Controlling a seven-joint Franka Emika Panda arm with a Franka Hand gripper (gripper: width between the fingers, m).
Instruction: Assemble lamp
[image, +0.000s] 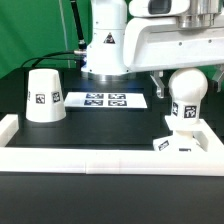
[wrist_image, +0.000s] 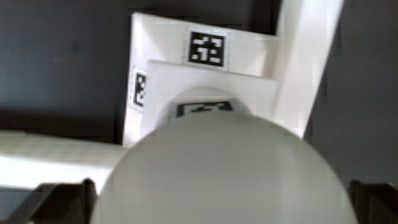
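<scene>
Gripper (image: 187, 78) spread wide around bulb (image: 186, 92) on base (image: 180, 140) beside wall (image: 100, 157)

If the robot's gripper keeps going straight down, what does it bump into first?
Most likely the round bulb, which sits right below the open gripper, between its jaws. The bulb stands on the base.

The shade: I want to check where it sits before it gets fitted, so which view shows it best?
The exterior view. There the shade stands whole on the dark table at that view's left, apart from the bulb and base. The wrist view shows none of it, only the bulb filling the frame above the base.
</scene>
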